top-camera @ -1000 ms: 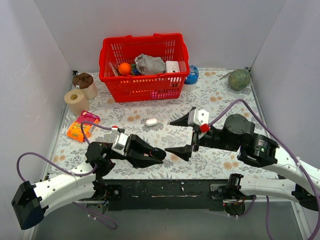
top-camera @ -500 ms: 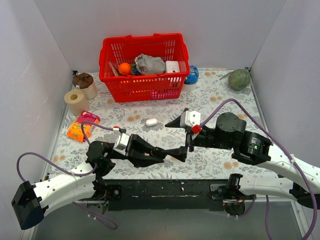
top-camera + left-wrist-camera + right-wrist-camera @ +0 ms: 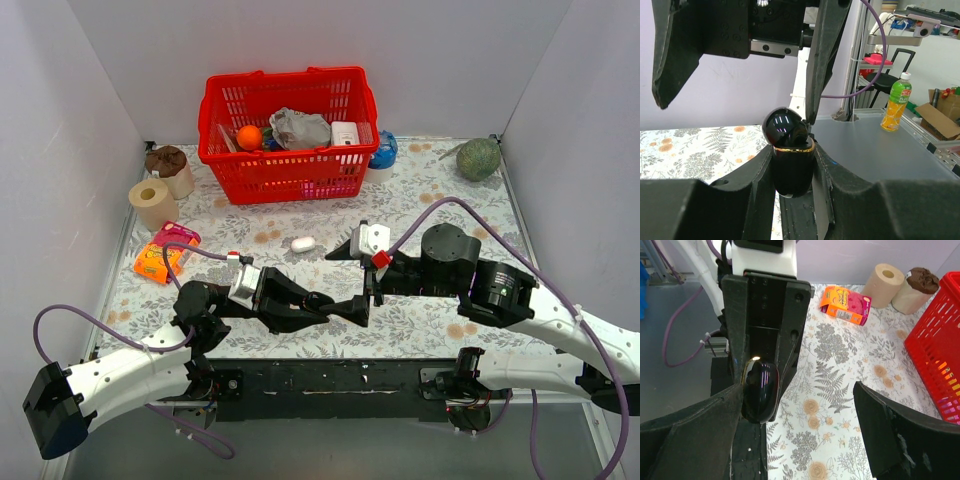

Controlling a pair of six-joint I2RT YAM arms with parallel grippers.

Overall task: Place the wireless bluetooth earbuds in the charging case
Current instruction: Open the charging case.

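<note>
The charging case (image 3: 317,303) is a glossy black pebble with a gold rim. My left gripper (image 3: 320,305) is shut on its lower half and holds it above the near table edge. In the left wrist view the case (image 3: 790,165) stands upright between my fingers (image 3: 752,175), its lid tipped open to the left. A dark shape sits in the opening; I cannot make out separate earbuds. My right gripper (image 3: 337,282) is open, its lower finger at the case's lid. The case (image 3: 760,390) shows beside my right gripper's left finger (image 3: 705,430).
A white pill-shaped case (image 3: 303,243) lies on the floral cloth behind the grippers. A red basket (image 3: 288,175) with several items stands at the back. A toilet roll (image 3: 152,203) and orange packet (image 3: 165,252) lie left, a green ball (image 3: 478,158) back right.
My right arm has moved left toward my left gripper; its lower finger, apart from the case a second ago, now reaches the lid. My left gripper keeps holding the case.
</note>
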